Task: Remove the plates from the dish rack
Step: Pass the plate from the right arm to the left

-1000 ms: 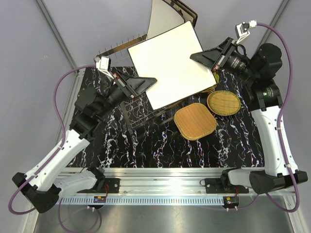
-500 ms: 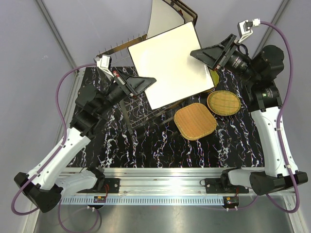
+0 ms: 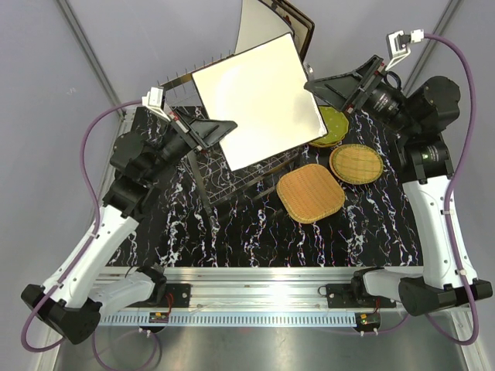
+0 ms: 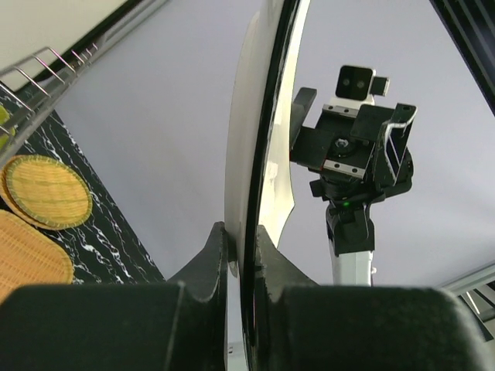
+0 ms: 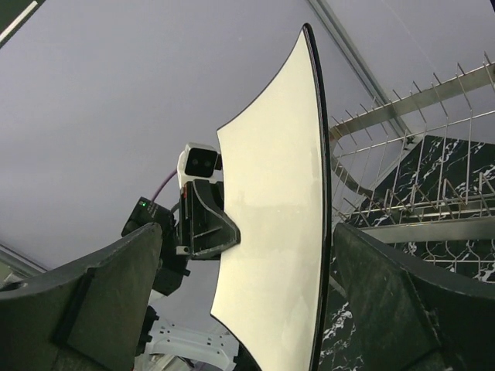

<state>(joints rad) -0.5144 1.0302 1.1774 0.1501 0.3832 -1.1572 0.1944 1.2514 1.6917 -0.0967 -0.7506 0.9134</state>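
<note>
Cream square plate (image 3: 259,100) is up in the air over the dish rack (image 3: 247,171), and the left hand (image 3: 230,129) has it.

The left hand is clamped on the plate's lower-left edge, one finger pressed on each face in the left wrist view. The right hand (image 3: 309,87) is spread wide and straddles the plate's right edge, with gaps visible on both sides in the right wrist view. The plate is tilted and sits above the rack's top prong rail. At the rack's far end an upright cream plate (image 3: 259,27) stands with dark-rimmed plates (image 3: 303,23) just behind it. On the tabletop (image 3: 371,239) right of the rack, the green dotted plate (image 3: 331,127) is closest and partly under the held plate. The round wicker plate (image 3: 356,164) lies further right. The squarish wicker plate (image 3: 309,193) touches it, toward the rack's near right corner.
</note>
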